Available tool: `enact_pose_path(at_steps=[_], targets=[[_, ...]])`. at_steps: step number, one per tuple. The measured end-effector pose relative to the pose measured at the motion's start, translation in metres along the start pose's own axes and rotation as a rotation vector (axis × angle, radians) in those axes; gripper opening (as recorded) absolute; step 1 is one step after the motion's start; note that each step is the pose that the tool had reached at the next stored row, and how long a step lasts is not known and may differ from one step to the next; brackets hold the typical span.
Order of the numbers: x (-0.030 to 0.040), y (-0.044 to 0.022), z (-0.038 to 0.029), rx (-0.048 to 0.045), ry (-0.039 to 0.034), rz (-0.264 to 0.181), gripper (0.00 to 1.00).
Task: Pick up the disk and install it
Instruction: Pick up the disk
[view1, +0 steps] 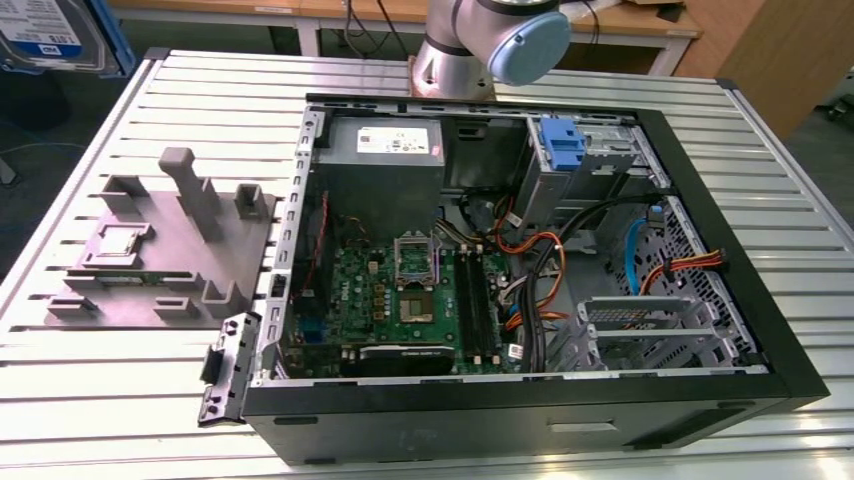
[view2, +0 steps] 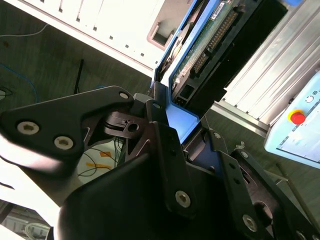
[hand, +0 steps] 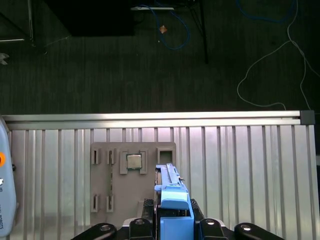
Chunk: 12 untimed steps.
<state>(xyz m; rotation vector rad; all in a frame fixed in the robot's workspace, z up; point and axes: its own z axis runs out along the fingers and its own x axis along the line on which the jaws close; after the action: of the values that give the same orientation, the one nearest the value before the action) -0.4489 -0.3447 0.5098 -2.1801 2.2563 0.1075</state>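
black gripper (hand: 173, 227) clamped on the silver-grey disk (hand: 172, 200) in its bright blue plastic carrier, above the grey multi-post fixture block (hand: 131, 181) by the ribbed tabletop (hand: 240, 170) edge.

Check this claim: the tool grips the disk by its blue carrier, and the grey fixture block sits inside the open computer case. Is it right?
Not quite. The exterior view shows the grey fixture block on the slatted table beside the open computer case, not inside it. The tool does grip the disk by its blue carrier.
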Motion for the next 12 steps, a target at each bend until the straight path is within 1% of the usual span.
enact_pose_path(at_steps=[7, 12], targets=[[-0.0002, 0.0001, -0.0033, 0.0000, 0.0000, 0.000, 0.36], [-0.0002, 0.0002, -0.0036, 0.0000, 0.0000, 0.000, 0.36]])
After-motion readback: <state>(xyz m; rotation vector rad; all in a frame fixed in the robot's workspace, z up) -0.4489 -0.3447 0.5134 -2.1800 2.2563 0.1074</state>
